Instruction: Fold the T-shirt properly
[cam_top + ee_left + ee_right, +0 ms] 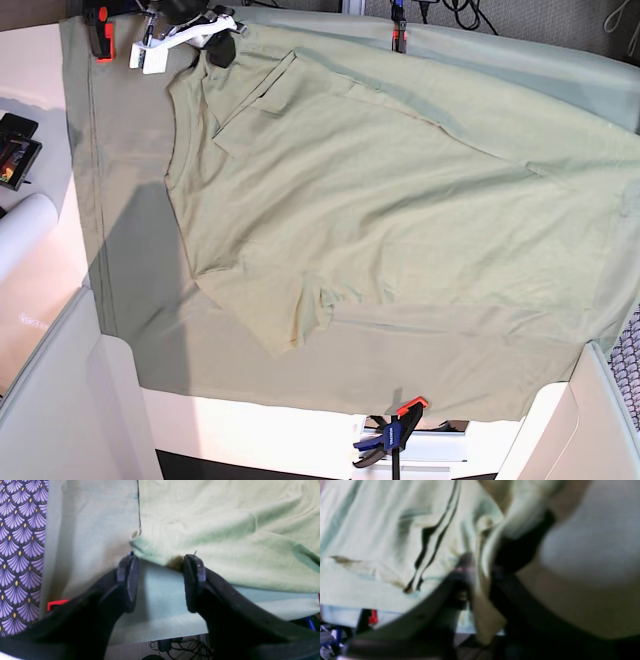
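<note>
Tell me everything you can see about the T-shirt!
The T-shirt is pale yellow-green, soft cotton by its look, with short sleeves. It lies spread and wrinkled on the duller green table cloth. One sleeve points toward the front edge. The left gripper is open at its edge. The right gripper is shut on bunched fabric.

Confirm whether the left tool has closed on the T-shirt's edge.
No. In the left wrist view the left tool stands open, its fingers apart at the T-shirt hem, gripping nothing.
</note>
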Tool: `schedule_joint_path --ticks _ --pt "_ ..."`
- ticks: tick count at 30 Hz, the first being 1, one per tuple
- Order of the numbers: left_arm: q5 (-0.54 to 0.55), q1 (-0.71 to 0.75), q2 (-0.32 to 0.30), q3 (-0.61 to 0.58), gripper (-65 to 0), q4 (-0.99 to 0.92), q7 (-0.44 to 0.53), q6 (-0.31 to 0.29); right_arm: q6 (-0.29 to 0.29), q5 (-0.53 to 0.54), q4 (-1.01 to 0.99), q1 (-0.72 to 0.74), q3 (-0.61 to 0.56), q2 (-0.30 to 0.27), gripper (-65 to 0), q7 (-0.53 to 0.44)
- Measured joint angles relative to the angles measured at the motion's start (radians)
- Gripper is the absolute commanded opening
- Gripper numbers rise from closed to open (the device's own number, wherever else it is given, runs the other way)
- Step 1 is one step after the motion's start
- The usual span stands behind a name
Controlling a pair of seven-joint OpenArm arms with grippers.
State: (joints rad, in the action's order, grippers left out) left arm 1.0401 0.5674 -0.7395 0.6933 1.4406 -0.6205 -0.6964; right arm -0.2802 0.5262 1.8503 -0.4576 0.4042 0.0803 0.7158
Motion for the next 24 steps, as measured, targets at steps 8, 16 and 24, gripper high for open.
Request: schedule_joint_path --ticks 8,16,24 --pt "0.066 0.0 0.001 0.0 -32.8 0.0 -0.071 0.0 -0.004 -0.048 0.0 0.003 0.028 -0.1 -65.0 0.0" --pt "0.134 0.072 0.026 0.0 -32.8 0.0 -0.113 0.001 -0.011 -0.022 0.001 0.003 0.106 -0.205 -65.0 -0.001" --pt "0.12 0.1 0.058 0.0 -32.8 0.0 -0.113 0.001 -0.011 -0.018 0.001 0.003 0.106 -0.219 -65.0 0.018"
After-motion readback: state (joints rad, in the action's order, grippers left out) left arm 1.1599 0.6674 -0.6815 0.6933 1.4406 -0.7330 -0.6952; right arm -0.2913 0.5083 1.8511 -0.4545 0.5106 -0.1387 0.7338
